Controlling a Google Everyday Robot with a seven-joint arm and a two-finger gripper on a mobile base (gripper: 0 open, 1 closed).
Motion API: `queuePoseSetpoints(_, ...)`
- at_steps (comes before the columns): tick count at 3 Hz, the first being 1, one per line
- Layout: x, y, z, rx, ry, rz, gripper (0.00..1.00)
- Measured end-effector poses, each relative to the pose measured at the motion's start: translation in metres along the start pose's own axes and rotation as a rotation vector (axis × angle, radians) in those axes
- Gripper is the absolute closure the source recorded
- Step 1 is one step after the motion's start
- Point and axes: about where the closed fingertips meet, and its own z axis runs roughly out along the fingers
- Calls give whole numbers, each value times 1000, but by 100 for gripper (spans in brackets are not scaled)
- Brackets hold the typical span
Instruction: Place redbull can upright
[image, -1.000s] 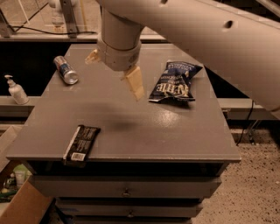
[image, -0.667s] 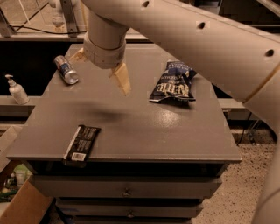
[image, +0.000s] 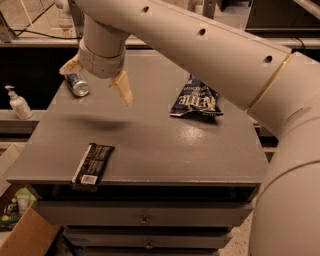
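Nothing done yet: the can (image: 77, 84) lies on its side at the tabletop's (image: 165, 145) far left. The gripper (image: 96, 77) hovers over it, jaws spread, empty.

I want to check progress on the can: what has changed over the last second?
The gripper has moved a short way left, from the middle of the table to over the redbull can, fingers open, nothing grasped. The can still lies on its side; bag, snack bar and pump bottle have not moved.
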Motion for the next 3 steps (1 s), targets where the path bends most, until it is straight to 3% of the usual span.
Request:
queuePoseSetpoints(1,1,-1,-1,-3,22,-56,0)
queuePoseSetpoints(3,41,-24,15,-25,57,-263,0)
